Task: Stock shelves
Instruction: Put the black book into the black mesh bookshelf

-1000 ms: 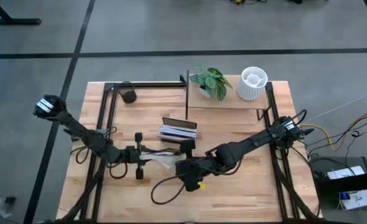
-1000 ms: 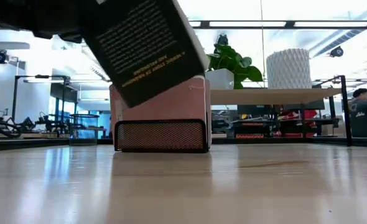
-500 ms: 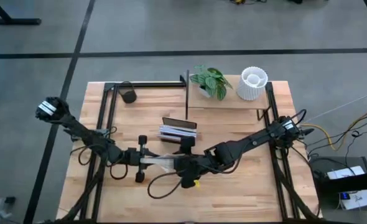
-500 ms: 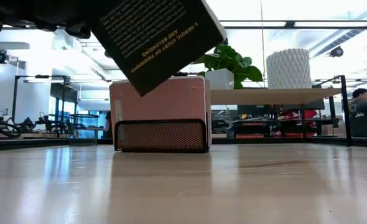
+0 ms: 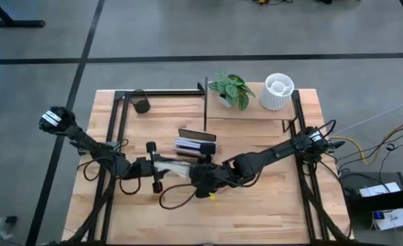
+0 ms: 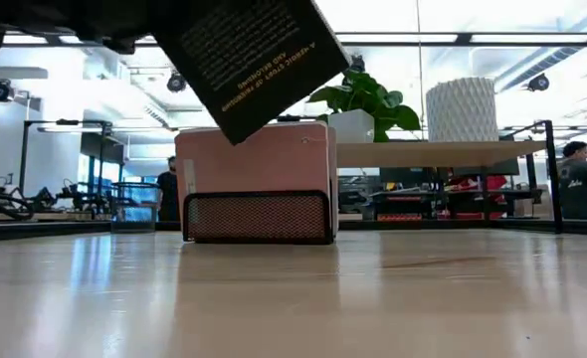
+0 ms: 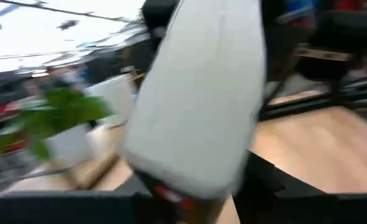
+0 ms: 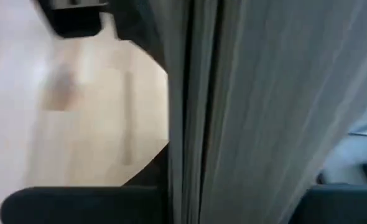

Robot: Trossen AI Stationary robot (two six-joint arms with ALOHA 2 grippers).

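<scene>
You have a dark-covered book (image 6: 249, 55) in the air, tilted, with the left claw (image 5: 162, 169) and right claw (image 5: 200, 179) meeting on it from opposite sides; both look pinched on it, though the right grip is partly hidden. Just beyond the claws stands the mesh rack (image 6: 257, 217) with pink books (image 6: 254, 159). The shelves (image 5: 249, 116), carrying a plant (image 5: 231, 87) and white pot (image 5: 277, 91), lie farther beyond the right claw. Square the book upright before advancing, and bring it to the rack.
</scene>
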